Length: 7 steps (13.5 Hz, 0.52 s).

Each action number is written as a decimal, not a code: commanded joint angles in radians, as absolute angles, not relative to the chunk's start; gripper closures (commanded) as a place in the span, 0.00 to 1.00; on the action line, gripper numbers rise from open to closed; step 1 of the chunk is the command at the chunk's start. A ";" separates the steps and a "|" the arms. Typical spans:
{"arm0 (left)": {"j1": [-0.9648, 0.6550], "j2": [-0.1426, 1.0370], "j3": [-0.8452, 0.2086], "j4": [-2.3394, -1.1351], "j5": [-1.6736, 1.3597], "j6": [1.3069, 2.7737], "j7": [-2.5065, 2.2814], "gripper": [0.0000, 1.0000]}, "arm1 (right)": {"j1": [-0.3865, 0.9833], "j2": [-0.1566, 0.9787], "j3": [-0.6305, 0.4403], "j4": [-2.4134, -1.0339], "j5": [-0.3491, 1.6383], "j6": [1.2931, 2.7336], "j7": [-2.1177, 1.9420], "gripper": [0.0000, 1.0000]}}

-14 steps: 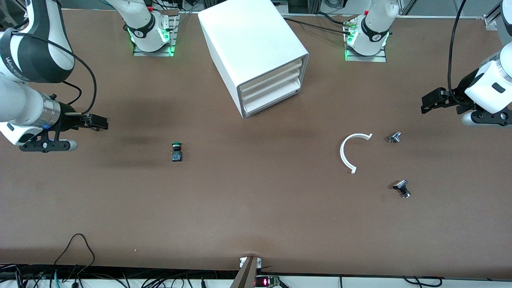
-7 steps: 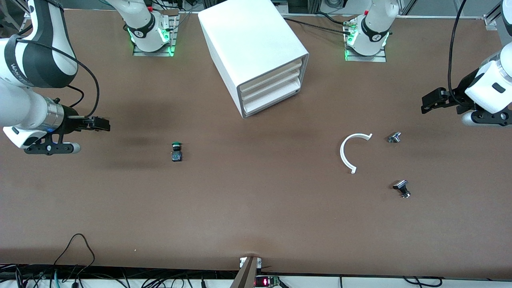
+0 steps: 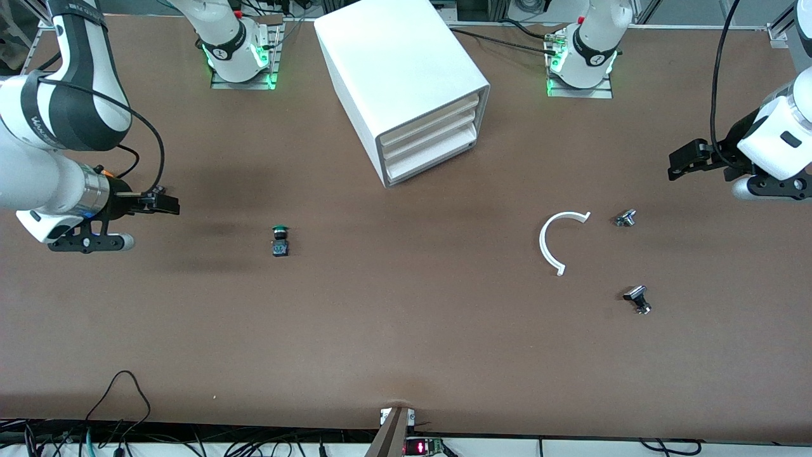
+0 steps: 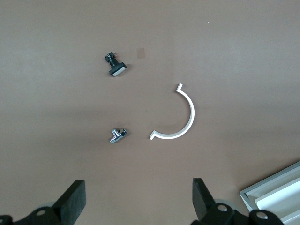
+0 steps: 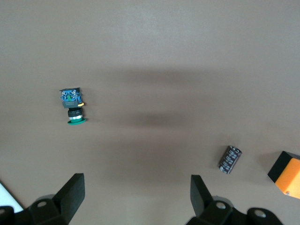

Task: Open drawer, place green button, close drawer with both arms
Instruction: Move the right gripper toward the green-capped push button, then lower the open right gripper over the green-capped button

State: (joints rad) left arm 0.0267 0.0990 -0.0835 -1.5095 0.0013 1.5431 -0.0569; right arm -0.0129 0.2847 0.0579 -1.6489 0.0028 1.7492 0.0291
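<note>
Left hand point(image 4: 136, 206) open in air, right hand point(image 5: 136, 204) open in air

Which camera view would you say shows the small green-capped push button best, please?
The right wrist view: the small green-capped push button with a black body lies on its side there, large and unobstructed, its blue terminal end showing. The front view shows it only as a tiny object on the brown table. The left wrist view misses it.

The button point(image 3: 280, 240) lies on the table point(image 3: 406, 330), drawer point(image 3: 431, 157) shut.

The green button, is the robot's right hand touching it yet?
Apart. In the front view, bare table lies between the right gripper and the button; its open fingers hold nothing in the right wrist view.
</note>
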 commanded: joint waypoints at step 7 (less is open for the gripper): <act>0.035 0.097 -0.091 -1.494 0.005 1.523 -0.052 0.00 | 0.100 0.301 0.058 -1.703 0.009 1.856 0.176 0.00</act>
State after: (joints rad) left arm 0.0270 0.0990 -0.0835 -1.5095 0.0013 1.5431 -0.0569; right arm 0.0991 0.2966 0.0646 -1.6921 0.0038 1.8348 0.1633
